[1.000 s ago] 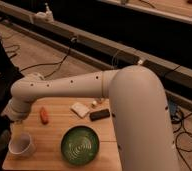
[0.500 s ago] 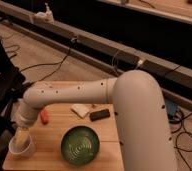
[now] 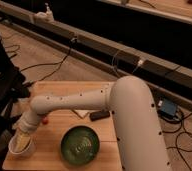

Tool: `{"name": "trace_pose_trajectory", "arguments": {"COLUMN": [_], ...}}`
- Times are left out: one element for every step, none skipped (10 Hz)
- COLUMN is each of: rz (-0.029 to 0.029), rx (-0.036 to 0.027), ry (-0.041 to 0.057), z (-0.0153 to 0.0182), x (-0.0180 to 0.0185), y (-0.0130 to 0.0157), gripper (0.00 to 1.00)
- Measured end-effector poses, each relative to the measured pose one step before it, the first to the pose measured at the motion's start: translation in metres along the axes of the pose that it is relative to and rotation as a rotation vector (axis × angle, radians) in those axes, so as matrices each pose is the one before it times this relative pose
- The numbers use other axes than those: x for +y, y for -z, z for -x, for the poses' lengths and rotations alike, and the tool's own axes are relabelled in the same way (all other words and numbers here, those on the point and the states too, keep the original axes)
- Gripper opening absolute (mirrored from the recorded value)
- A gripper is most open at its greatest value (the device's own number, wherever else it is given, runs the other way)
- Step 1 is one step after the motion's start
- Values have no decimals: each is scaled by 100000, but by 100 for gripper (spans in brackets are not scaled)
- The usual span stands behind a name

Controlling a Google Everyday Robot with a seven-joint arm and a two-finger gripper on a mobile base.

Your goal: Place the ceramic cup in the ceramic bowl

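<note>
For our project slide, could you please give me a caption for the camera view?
Gripper at the rim of the white cup on a wooden table, green bowl nearby.

The table (image 3: 51,137) is carrying the cup (image 3: 19,149) at a near corner, the bowl (image 3: 80,146) near it, and a dark block (image 3: 99,115), white packet (image 3: 81,114) and small red thing (image 3: 45,120) farther back. The gripper (image 3: 22,139) is hanging at the cup's mouth.

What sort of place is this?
Probably a lab or workshop: loose cables on the floor, a small wooden table, and the robot's tool at the ceramic cup on its near corner.
</note>
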Motion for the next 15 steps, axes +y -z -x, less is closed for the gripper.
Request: {"name": "trace_pose_trajectory", "arguments": {"rz": [471,214,-170,-341,-829,-1348,-742,-825,-865,-757,-1278,-1642,-1357,-1290,-1775], "rx": [234,406,313,652,665,1253,1364,1883,1530,1168,1160,604,158,103,247], "ry": [174,252,418,760,783,1531,672,359,124,-116,-314,-500,-802,-1131,-2352], "z": [-526,-431,-171,-61,22,128,83,-34,-57,-143,-211,-296,-334,-448,-913], "x": [-178,-149,-168,-101,-179,-234,-78,-37,-35,-4,-72,-49,-5,14,125], "y": [-342,-160,53,216,407,736,616,823,857,740,1070,1349,1166,1139,1853], "gripper": [47,36,25,16,6,0,0,0,0,0,0,0,0,0,0]}}
